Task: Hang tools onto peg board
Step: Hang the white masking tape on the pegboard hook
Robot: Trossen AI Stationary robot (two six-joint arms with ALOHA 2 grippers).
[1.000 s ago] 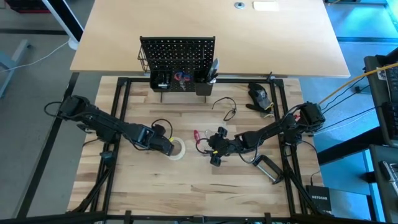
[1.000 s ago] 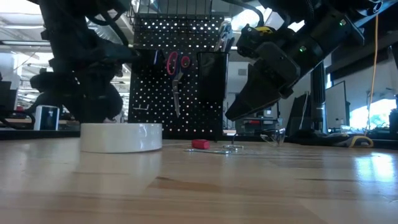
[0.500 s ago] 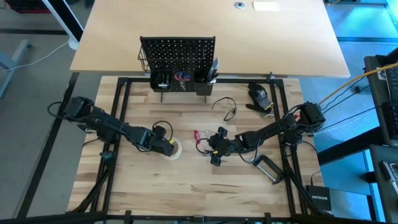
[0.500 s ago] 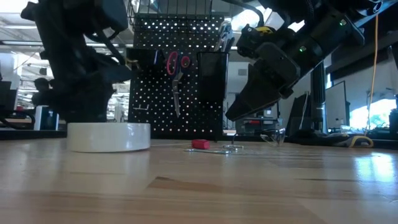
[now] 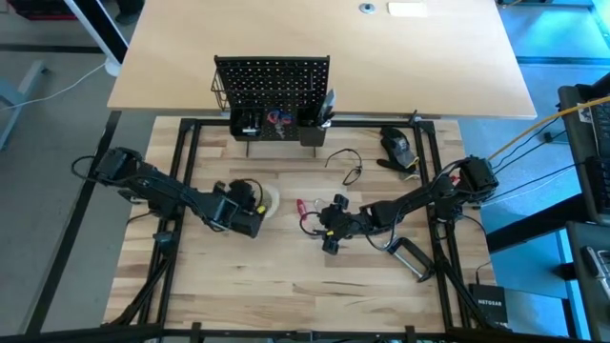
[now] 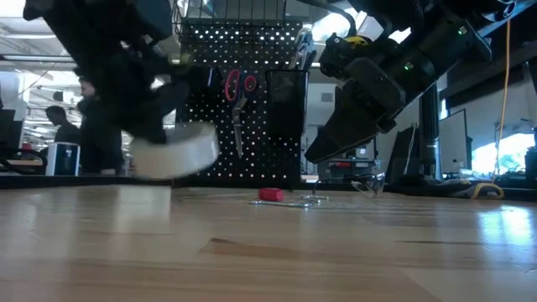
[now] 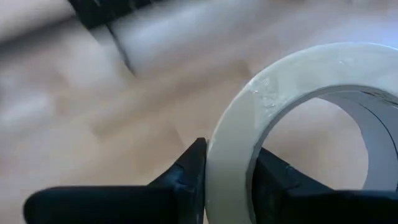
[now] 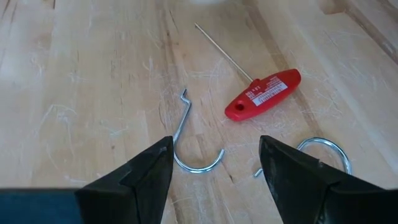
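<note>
The white tape roll [image 6: 174, 149] hangs tilted above the table, with my left gripper [image 5: 259, 210] shut on it left of the table's middle. The roll [image 7: 280, 74] fills the right half of the left wrist view. My right gripper [image 5: 329, 235] stands open near the table's middle, over a silver hook [image 8: 196, 146] and a red-handled key [image 8: 264, 93] that lie flat on the wood. The black peg board [image 5: 273, 84] stands upright at the far edge, and red-handled scissors [image 6: 237, 92] hang on it. My left gripper pinches the tape roll's wall [image 7: 230, 168] between its two fingers, one finger [image 7: 270, 174] inside the ring and the other [image 7: 191, 169] outside. The roll is lifted clear of the table and sits tilted in the hold.
A black glove with a yellow mark [image 5: 397, 145] and a pair of dark-framed glasses [image 5: 348, 167] lie at the far right. A dark and silver tool [image 5: 410, 257] lies near the right frame rail. A silver ring hook [image 8: 320, 152] lies beside the key.
My left gripper has taken hold of the tape roll, rolled its wrist and swung toward the far edge. The roll first slid a little along the table, then came up clear of it and tipped from lying flat to tilted.
</note>
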